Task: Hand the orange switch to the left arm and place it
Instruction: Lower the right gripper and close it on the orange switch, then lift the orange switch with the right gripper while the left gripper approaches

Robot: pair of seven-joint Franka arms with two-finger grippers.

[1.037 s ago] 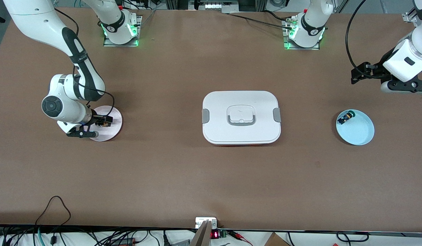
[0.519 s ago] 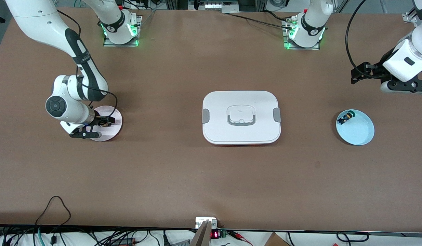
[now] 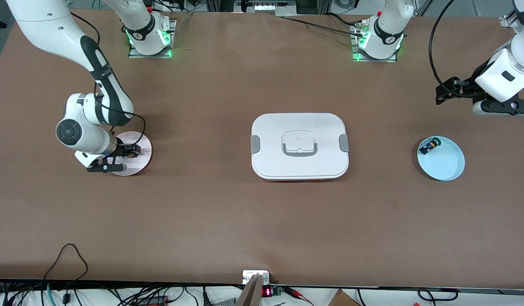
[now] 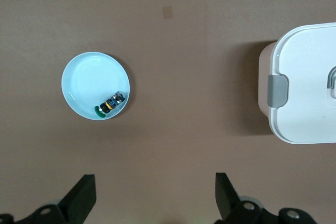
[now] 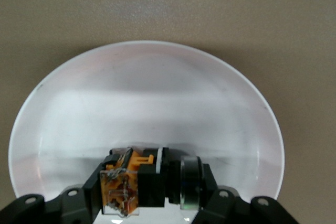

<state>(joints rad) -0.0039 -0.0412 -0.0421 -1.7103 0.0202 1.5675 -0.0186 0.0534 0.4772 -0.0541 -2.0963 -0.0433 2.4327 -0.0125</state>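
Note:
The orange switch point(image 5: 131, 182), black with orange parts, lies crosswise between my right gripper's point(image 5: 149, 192) fingers, just over the pale pink plate point(image 5: 147, 103). In the front view, the right gripper point(image 3: 132, 151) is low over that plate point(image 3: 141, 163) at the right arm's end of the table, shut on the switch. The white lidded box point(image 3: 270, 140) sits at the table's middle. My left gripper point(image 3: 439, 94) hangs open and empty in the air at the left arm's end; its fingertips point(image 4: 84, 198) stand wide apart.
A light blue plate point(image 3: 451, 170) holds a small black switch with a green cap point(image 3: 428, 146); both show in the left wrist view, the plate point(image 4: 89, 77) and the switch point(image 4: 110, 103). The box's clasp end point(image 4: 310, 93) shows there too. Cables hang along the table's near edge.
The right arm's wrist has shifted slightly toward the box, with the gripper still at the switch over the pink plate. The left arm has not moved.

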